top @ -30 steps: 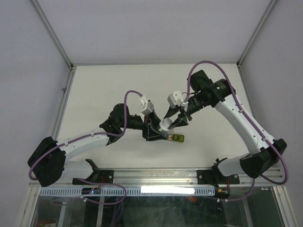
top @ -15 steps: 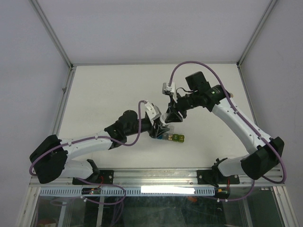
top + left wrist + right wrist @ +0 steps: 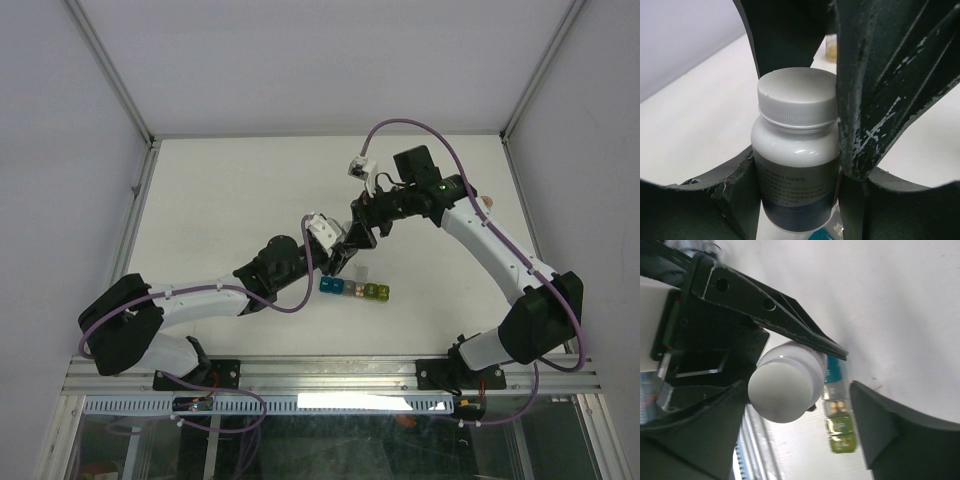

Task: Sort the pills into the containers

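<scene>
1. Grey walls (image 3: pixel 300 60) and a metal frame (image 3: pixel 110 70) closed in a white desk (image 3: pixel 220 200).
2. From the near left corner the left arm (image 3: pixel 190 300) stretched low across the desk toward the middle. Its forearm was nearly level and its wrist pointed at the right arm's wrist.
3. The left claw (image 3: pixel 338 258) was closed on a bottle (image 3: pixel 795 150). Its fingers (image 3: pixel 735 200) pressed the dark-labelled body from both sides, below the neck.
4. The right arm (image 3: pixel 500 250) rose from the near right corner, arched over the far side of the desk and bent back down toward the middle. There its wrist met the left one.
5. The right claw (image 3: pixel 362 235) was spread wide and gripped nothing.
6. Its fingers (image 3: pixel 875 425) straddled the bottle's white cap (image 3: pixel 782 390). One lay close against the cap's side and the other stood well apart from it.
7. The cap sat on the bottle. The bottle's base was clear of the desk.
8. The containers (image 3: pixel 355 290) lay on the desk near the middle, just on the near side of both claws. The blue end was to the left and the yellow-green end to the right.
9. In the right wrist view the strip showed below the bottle, which hid part of it.
10. What the containers held could not be made out.
</scene>
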`<state>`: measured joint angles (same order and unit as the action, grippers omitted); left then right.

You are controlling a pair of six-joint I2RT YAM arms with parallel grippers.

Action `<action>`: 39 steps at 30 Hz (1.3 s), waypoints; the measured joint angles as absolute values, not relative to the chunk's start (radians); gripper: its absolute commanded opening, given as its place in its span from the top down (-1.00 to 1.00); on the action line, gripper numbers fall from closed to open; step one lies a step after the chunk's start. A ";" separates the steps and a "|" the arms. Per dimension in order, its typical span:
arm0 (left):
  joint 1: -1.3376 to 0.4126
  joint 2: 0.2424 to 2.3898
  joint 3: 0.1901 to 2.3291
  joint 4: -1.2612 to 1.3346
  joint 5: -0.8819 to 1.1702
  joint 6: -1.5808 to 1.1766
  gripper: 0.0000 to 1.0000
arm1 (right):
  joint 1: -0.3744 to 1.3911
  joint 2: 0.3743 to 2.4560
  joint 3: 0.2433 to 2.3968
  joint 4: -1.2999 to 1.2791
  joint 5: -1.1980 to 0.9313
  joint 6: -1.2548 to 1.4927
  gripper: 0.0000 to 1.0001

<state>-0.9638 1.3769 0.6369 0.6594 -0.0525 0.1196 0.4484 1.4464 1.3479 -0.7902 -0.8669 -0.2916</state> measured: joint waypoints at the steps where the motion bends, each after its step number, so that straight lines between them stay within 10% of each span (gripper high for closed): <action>1: -0.964 1.374 0.637 0.682 -0.051 0.118 1.00 | 0.440 1.439 1.349 -0.788 -0.891 -0.294 -0.99; 17: -0.966 1.199 0.564 0.746 0.093 0.020 1.00 | 0.327 1.299 1.462 -1.106 -1.203 -0.810 -0.99; 27: -0.798 1.203 0.585 0.720 0.667 -0.175 1.00 | 0.361 1.338 1.580 -1.458 -1.272 -1.454 -0.82; 39: -0.797 1.295 0.686 0.636 0.911 -0.245 1.00 | 0.523 1.361 1.573 -1.358 -1.197 -1.320 -0.42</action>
<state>-0.7967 1.2953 0.6861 0.6357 0.9108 -0.2447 0.5228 1.3609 1.5734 -1.3582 -1.1973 -1.3205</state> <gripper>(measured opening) 0.522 0.748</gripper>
